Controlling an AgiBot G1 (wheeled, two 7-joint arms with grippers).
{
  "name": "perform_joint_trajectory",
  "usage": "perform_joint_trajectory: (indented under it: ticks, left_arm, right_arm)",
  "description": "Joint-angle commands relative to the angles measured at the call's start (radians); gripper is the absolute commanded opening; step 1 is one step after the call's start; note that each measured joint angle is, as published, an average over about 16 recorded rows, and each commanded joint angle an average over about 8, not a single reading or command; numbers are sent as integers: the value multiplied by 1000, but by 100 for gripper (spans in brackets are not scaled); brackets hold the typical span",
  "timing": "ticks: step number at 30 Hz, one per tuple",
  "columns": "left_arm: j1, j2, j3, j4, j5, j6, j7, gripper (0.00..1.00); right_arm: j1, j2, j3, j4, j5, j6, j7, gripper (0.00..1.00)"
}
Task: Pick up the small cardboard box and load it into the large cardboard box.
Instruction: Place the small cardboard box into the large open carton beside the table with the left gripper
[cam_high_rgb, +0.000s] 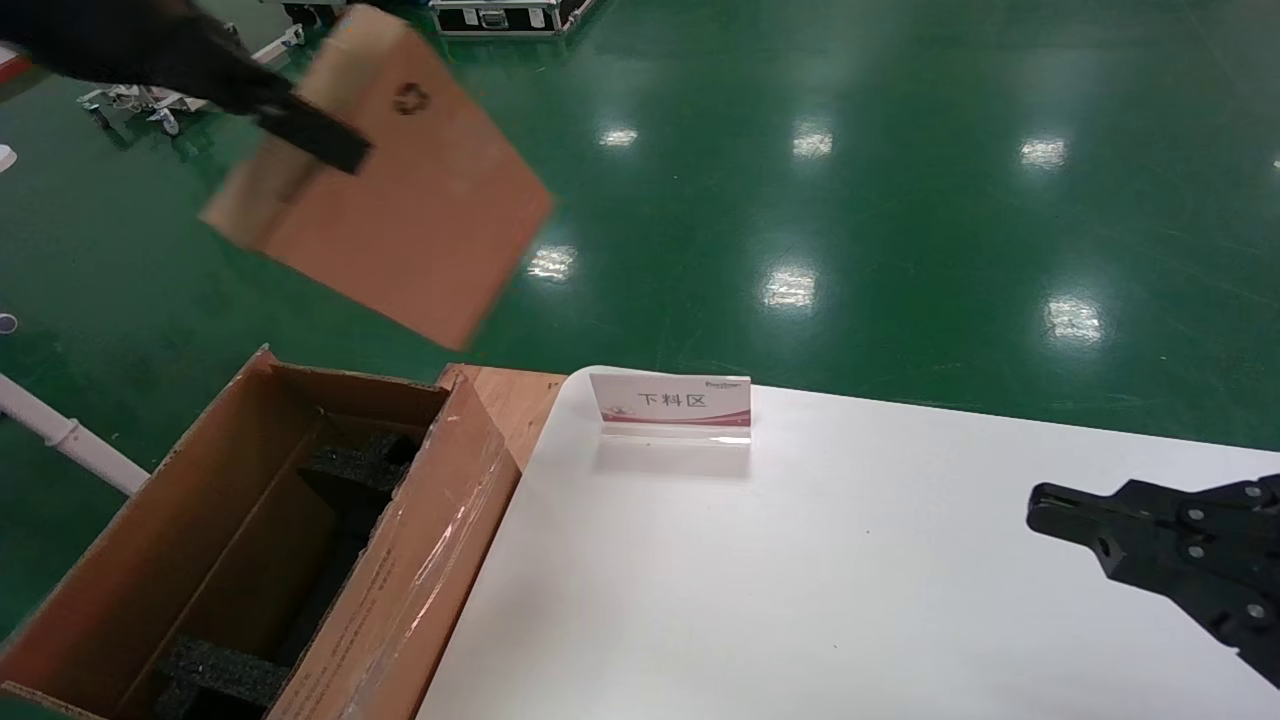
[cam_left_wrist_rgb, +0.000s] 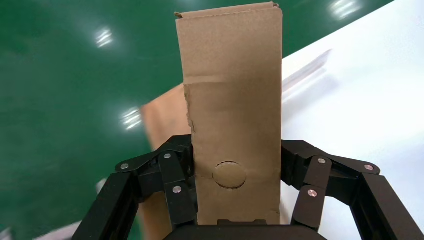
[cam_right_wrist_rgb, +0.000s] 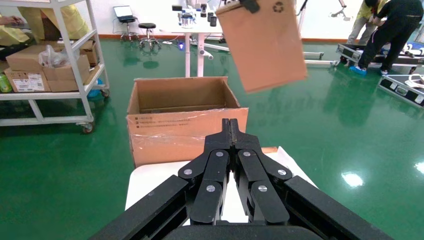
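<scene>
Transfer step in hand: left end effector (cam_high_rgb: 318, 137) holds the small cardboard box (cam_high_rgb: 400, 200) clamped by one edge, hanging tilted in mid-air, the large cardboard box (cam_high_rgb: 440, 540) open well below it. Next, probably: carry over the opening, level the box, lower between the foam inserts (cam_high_rgb: 360, 462). Right end effector (cam_right_wrist_rgb: 230, 131) idles closed over the bench (cam_high_rgb: 800, 580).

The flat brown small cardboard box (cam_high_rgb: 400, 190) hangs in the left gripper (cam_high_rgb: 310, 135), high above the open long corrugated large cardboard box (cam_high_rgb: 420, 560). That carton stands against the white table's (cam_high_rgb: 800, 600) left edge. The right gripper (cam_high_rgb: 1050, 515) hovers over the table's right side, behind it a small upright sign card (cam_high_rgb: 672, 402).
</scene>
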Motion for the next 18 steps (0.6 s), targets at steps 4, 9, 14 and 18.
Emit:
perform_joint_trajectory:
  ticks: [4,9,14,18]
  left_arm:
    - [-109,-12,156,21,-17,18,56,0]
    - [-193,-46,368,-9,-61,16,46,0]
    - [-235,-83,512,-35,-77,10,29,0]
    - [-241,-120,562,-55,-71,3,14,0]
  right_arm:
    - [0,0,0,0,0,0,0,0]
    - [0,0,-1,0,0,0,0,0]
    - [0,0,-1,0,1,0,0,0]
    - [0,0,-1,0,1,0,-1,2]
